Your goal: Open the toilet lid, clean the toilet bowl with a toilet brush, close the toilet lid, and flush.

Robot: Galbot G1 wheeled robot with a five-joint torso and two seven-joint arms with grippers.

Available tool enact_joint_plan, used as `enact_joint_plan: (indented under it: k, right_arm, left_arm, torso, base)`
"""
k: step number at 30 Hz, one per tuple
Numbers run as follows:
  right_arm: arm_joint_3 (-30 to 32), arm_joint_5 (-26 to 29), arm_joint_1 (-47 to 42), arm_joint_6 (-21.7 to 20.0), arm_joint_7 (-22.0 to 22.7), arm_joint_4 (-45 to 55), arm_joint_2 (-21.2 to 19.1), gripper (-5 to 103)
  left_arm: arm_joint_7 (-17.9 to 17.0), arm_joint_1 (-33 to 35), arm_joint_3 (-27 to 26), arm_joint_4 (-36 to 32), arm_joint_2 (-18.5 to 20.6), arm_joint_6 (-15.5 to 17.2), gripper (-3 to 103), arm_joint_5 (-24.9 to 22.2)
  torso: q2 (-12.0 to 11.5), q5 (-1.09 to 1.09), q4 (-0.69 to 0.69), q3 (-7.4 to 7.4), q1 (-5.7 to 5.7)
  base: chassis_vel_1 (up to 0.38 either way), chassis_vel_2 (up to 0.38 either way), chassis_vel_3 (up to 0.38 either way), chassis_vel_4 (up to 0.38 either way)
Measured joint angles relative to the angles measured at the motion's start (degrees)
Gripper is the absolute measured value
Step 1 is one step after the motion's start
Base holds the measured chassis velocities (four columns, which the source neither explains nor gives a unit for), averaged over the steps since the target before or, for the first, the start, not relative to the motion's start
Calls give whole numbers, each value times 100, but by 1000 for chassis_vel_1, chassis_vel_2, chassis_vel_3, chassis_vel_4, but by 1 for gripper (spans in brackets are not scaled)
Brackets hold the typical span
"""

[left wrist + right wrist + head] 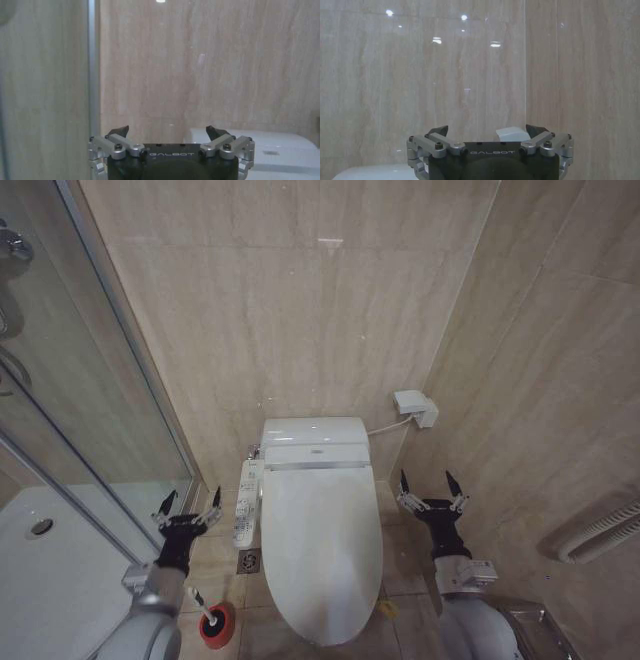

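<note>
Item, nearest us on the floor tiles: the toilet brush [204, 608], its white handle leaning up out of a red cup [217, 626], just beside the front left of the toilet and close under our left arm. Item: the toilet lid [322, 550], shut flat over the toilet bowl [378, 600], of which we see no more than a sliver of white rim at the lid's edge. Item: a long button panel [246, 502] along the toilet's left flank, and a floor drain [249, 561] beside it. Item: left end effector [188, 505], raised at the toilet's left side between the glass shower door [90, 430] and the panel, fingers spread wide, holding nothing and touching nothing; the left wrist view confirms the gap, with bare wall between the black tips. Item: right end effector [431, 488], raised at the toilet's right side, likewise wide open and empty, clear of the lid. Item, farther back: the tank housing [315, 442] against the tiled wall, and a small white wall box [415, 407] with a cable, above and right of it. We judge the step in hand to be opening the lid, not yet begun. To do it well we would bring one end effector low to the lid's front lip, hook under the edge rather than pinch the glossy face, and swing it back slowly toward the tank, keeping clear of the button panel.
</note>
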Motion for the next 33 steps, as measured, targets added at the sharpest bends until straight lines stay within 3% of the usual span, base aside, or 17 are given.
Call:
enact_joint_plan:
  k: [1,4,13,22,29,33]
  right_arm:
    - [0,0,0,0,0,0,0,100]
    - [0,0,0,0,0,0,0,100]
    - [0,1,-1,0,0,0,0,100]
    - [0,0,0,0,0,0,0,100]
    - [0,0,0,0,0,0,0,100]
    - [0,0,0,0,0,0,0,100]
  left_arm:
    - [97,-157,-22,6,-43,226,100,-32]
    - [171,-278,-36,9,-77,401,100,-58]
    - [216,-116,-105,-246,-49,473,100,-42]
    - [293,900,-381,-1592,182,403,100,167]
    - [295,932,-387,-1618,189,381,100,176]
    - [290,1009,-381,-1395,146,-9,100,236]
  torso:
    - [0,0,0,0,0]
    - [0,0,-1,0,0]
    - [1,-2,-1,0,1]
    - [1,0,1,-1,-1]
    - [1,-1,-1,-1,0]
    - [1,-1,0,-1,0]
  base:
    - [0,0,0,0]
    - [0,0,0,0]
    - [0,0,0,0]
    - [0,0,0,0]
    - [0,0,0,0]
    - [0,0,0,0]
